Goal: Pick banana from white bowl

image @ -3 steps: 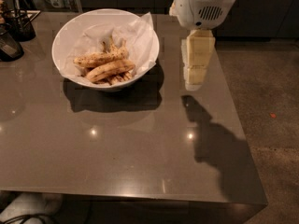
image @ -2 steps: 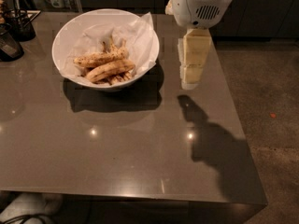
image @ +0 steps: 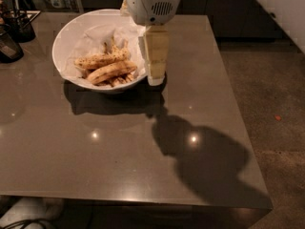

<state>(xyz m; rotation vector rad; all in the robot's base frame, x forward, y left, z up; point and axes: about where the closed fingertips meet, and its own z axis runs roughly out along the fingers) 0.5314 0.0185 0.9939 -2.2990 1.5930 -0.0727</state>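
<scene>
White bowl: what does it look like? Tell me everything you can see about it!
The white bowl is big, round and shiny, with sloping sides. It stands upright on the dark glossy table, toward the far side. Crumpled white paper lines it, and speckled bananas lie inside, with a smoother banana nearest the front. The gripper hangs at the rim on the right of the view; whether they touch is unclear.

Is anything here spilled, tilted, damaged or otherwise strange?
Nothing stands out. The white bowl sits upright on the table, the banana lies inside it on crumpled paper, and the end effector hangs by the bowl's right rim.
</scene>
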